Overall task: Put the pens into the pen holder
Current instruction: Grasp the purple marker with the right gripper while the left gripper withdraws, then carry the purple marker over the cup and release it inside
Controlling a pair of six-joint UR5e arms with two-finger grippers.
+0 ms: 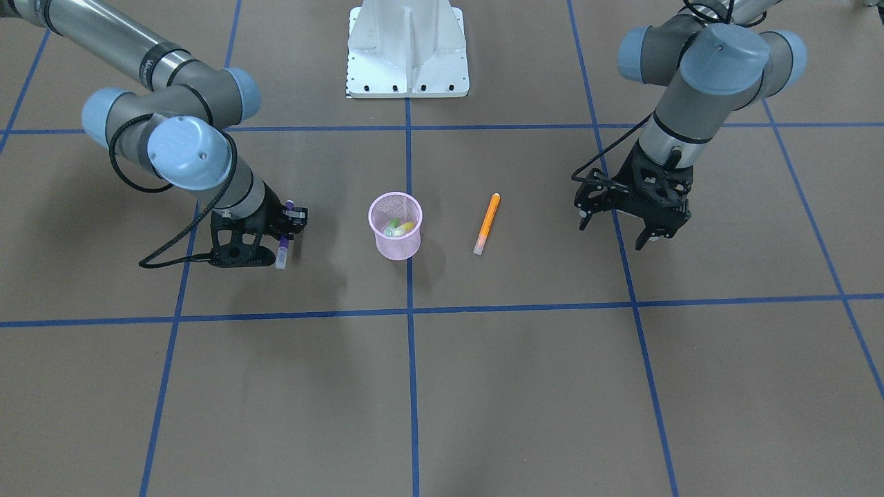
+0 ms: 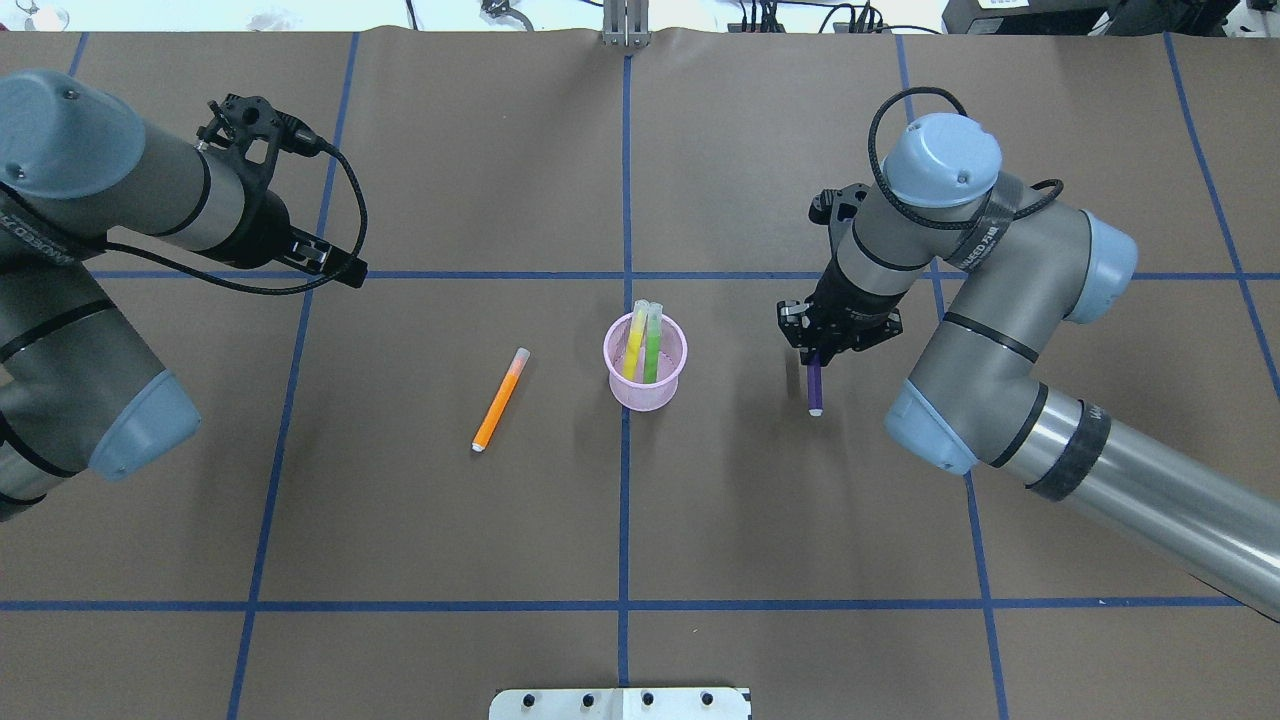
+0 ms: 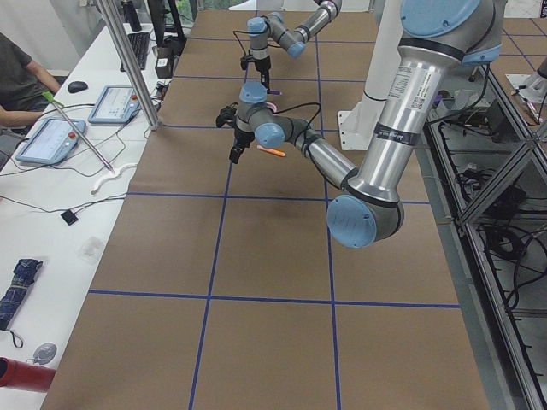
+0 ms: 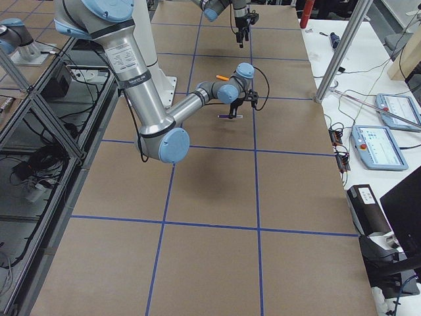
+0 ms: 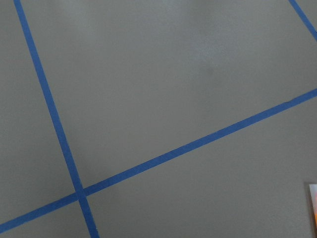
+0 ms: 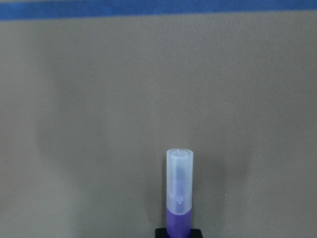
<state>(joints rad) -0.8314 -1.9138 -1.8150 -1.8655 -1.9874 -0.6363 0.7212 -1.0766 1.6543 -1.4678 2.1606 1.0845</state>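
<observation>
The pink mesh pen holder (image 2: 646, 375) (image 1: 395, 238) stands upright at the table's middle with the green pen (image 2: 652, 350) and the yellow pen (image 2: 636, 345) inside it. The orange pen (image 2: 499, 399) (image 1: 487, 222) lies flat on the table on the cup's left-arm side. My right gripper (image 2: 818, 355) (image 1: 284, 231) is shut on the purple pen (image 2: 815, 388) (image 1: 282, 250) (image 6: 179, 193), cap end away from me, beside the cup and apart from it. My left gripper (image 1: 615, 231) (image 2: 335, 262) is open and empty, beyond the orange pen and away from it.
The robot's white base plate (image 1: 407, 55) is at the table's robot side. Blue tape lines (image 2: 625, 500) cross the brown table cover. A side bench with tablets (image 3: 51, 137) and an operator runs along the far edge.
</observation>
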